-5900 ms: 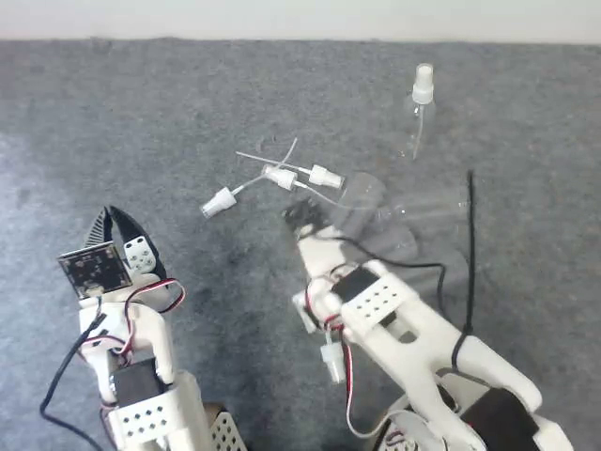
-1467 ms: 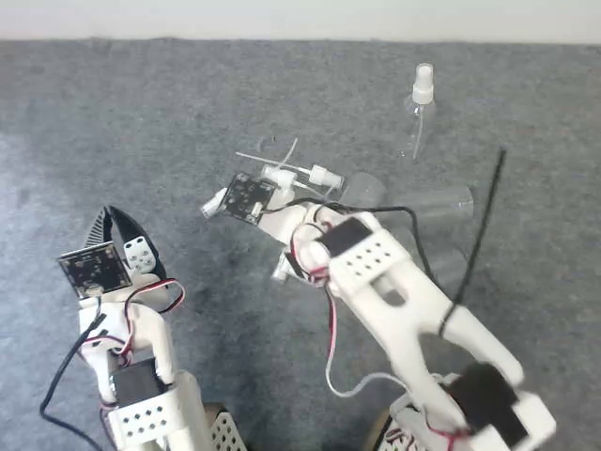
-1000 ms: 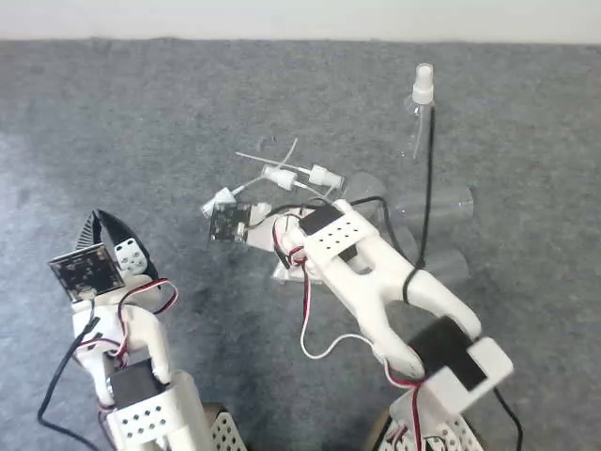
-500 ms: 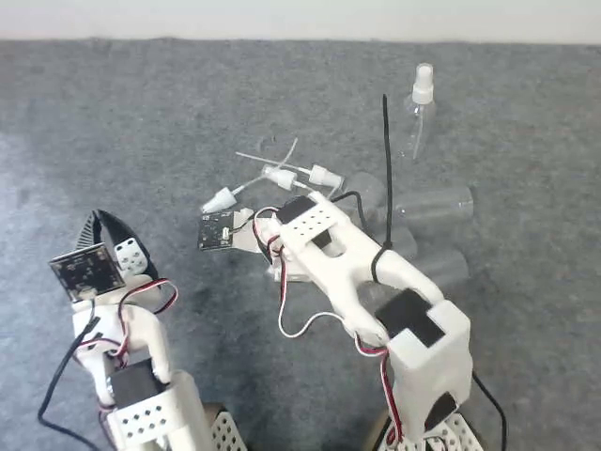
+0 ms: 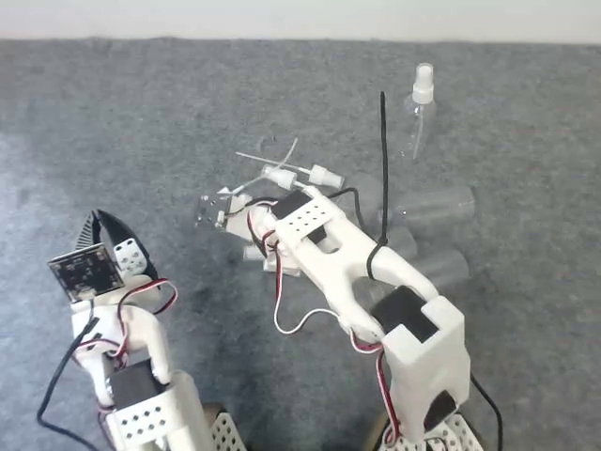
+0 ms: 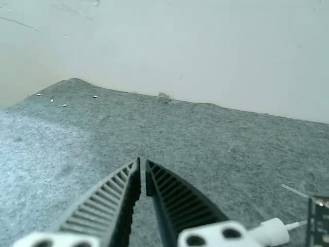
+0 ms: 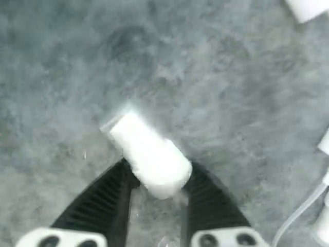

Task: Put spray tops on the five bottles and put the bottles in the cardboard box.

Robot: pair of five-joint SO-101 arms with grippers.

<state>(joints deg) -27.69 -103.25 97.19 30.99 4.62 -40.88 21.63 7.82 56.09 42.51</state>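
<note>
My right gripper [image 7: 157,177] is shut on a white spray top [image 7: 149,154], held just above the grey carpet. In the high view that gripper [image 5: 218,209] is in front of three more spray tops [image 5: 282,177] [image 5: 325,176] with thin tubes. One clear bottle [image 5: 420,108] stands upright at the back right with a spray top on it. Several clear bottles without tops lie on their sides, such as one [image 5: 434,202] beside the right arm and another [image 5: 441,268] nearer the front. My left gripper [image 6: 142,165] is shut with nothing in it, at the front left [image 5: 113,230].
Grey carpet [image 5: 141,113] covers the table up to a pale wall [image 6: 205,46] at the back. The right arm's black cable [image 5: 383,160] rises over the lying bottles. A spray top [image 6: 272,231] lies close to the right gripper.
The right arm swung from the front right to the left over the spray tops and came down on one nearer the front, which its fingers now hold. The left arm barely shifted.
</note>
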